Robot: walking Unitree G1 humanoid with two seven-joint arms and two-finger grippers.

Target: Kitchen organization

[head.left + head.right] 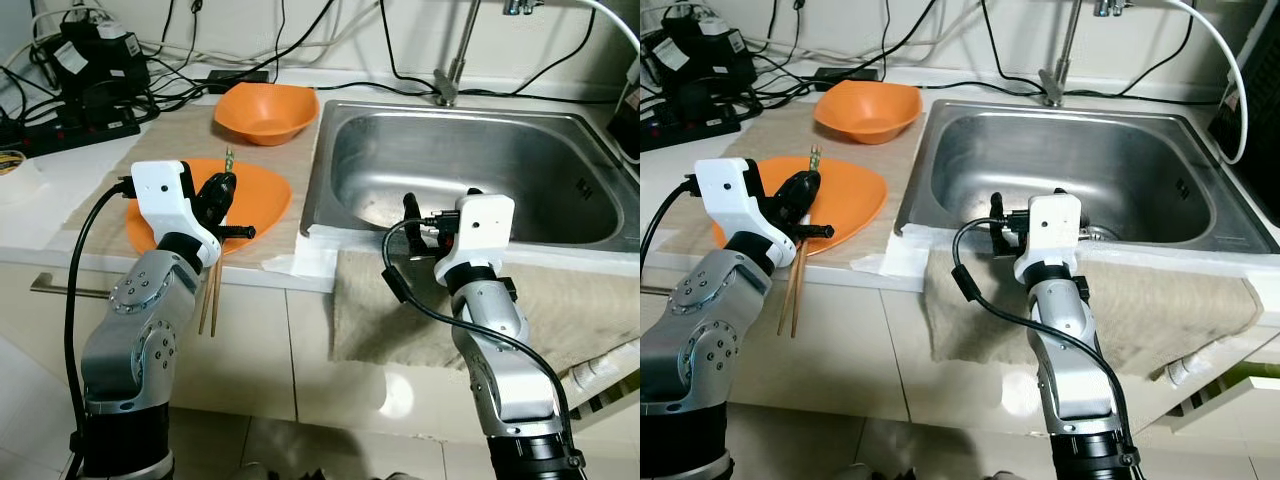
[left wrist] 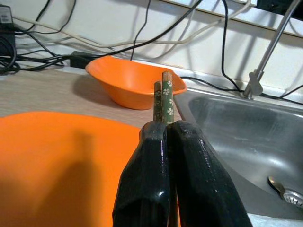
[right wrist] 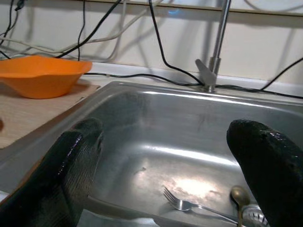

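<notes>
Chopsticks gripped over the plate, fork in the sink

Head views: left gripper (image 1: pixel 222 192) pinches the chopsticks (image 1: pixel 212 290) above the orange plate (image 1: pixel 262 195). Wrist views: right gripper (image 3: pixel 175 156) gapes wide — a fork (image 3: pixel 187 205) (near the drain) lies in the sink (image 3: pixel 156 123).

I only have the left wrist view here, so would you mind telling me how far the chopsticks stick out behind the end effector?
Observer: The chopsticks run well past the counter's front edge and hang over the cabinet face, with the left end effector shut on them near the patterned end.
Operator: Thanks. Where is the right end effector?
Observer: The right end effector is at the sink's front rim, fingers spread wide.
Operator: Is there anything in the sink besides the spoon?
Observer: Yes, a fork lies on the sink floor near the drain.
</notes>
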